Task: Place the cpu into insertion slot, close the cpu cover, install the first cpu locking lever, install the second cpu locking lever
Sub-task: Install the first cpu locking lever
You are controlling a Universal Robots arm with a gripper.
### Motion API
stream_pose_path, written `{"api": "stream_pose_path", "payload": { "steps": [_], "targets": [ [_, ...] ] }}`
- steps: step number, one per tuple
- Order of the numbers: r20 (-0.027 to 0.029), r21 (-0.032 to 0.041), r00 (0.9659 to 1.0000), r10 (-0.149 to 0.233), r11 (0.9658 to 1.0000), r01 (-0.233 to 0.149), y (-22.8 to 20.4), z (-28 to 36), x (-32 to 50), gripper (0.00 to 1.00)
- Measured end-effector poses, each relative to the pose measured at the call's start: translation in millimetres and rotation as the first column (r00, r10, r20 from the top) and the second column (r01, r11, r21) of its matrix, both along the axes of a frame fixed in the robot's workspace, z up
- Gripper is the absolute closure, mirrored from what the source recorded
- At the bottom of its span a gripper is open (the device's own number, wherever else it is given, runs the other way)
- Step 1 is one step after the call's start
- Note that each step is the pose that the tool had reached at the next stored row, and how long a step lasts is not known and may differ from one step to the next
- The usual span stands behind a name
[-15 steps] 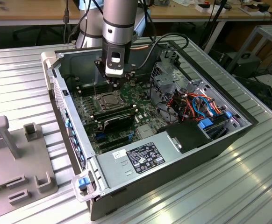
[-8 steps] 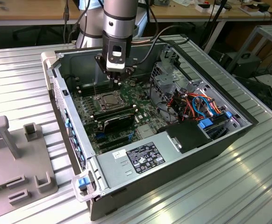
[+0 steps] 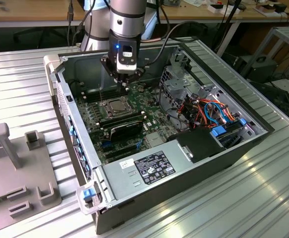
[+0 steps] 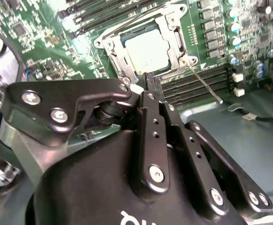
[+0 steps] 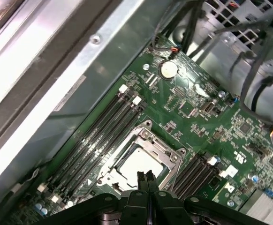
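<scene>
The gripper (image 5: pixel 146 177), jaws pressed together and empty, hangs above the chip (image 5: pixel 139 161), seated in its socket (image 4: pixel 117 63) under the lowered cover (image 5: pixel 168 153); locking the raised lever (image 4: pixel 205 85) beside the tips appears to require a square push, clear of the memory slots (image 5: pixel 103 136).

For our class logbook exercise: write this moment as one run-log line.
cpu: seated | cpu cover: down over it | one locking lever: raised | gripper: shut, empty, near cover

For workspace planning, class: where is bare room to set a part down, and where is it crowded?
Free: the ribbed table on the exterior view's right of the computer case. Crowded: around the cpu, between memory slots.
</scene>
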State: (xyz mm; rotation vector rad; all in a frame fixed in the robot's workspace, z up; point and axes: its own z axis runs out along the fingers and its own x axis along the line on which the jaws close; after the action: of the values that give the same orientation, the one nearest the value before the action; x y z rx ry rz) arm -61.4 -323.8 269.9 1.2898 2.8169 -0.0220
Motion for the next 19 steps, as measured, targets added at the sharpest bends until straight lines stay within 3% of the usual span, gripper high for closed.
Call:
{"api": "stream_pose_path", "payload": {
  "steps": [2, 4, 7, 10, 13, 14, 18, 19],
  "targets": [
    [0.0000, 0.0001, 0.9989, 0.047, 0.9989, -0.047, 0.0, -0.1, 0.0, 0.89],
    [0.0001, 0.0000, 0.9952, 0.097, 0.9952, -0.097, 0.0, -0.1, 0.0, 0.89],
    [0.0001, 0.0000, 0.9816, 0.191, 0.9816, -0.191, 0.0, -0.3, 0.0, 0.89],
    [0.0000, 0.0000, 0.9697, 0.244, 0.9697, -0.244, 0.0, -0.3, -0.1, 0.89],
    [0.0001, 0.0000, 0.9396, 0.342, 0.9396, -0.342, 0.0, -0.5, -0.1, 0.89],
    [0.0002, 0.0003, 0.9350, 0.355, 0.9350, -0.355, -0.1, -0.5, -1.0, 0.89],
    [0.0007, 0.0019, 0.9298, 0.368, 0.9298, -0.368, 0.0, -0.7, -9.7, 0.89],
    [0.0007, 0.0019, 0.9271, 0.375, 0.9271, -0.375, 0.0, -0.8, -12.0, 0.89]
  ]
}}
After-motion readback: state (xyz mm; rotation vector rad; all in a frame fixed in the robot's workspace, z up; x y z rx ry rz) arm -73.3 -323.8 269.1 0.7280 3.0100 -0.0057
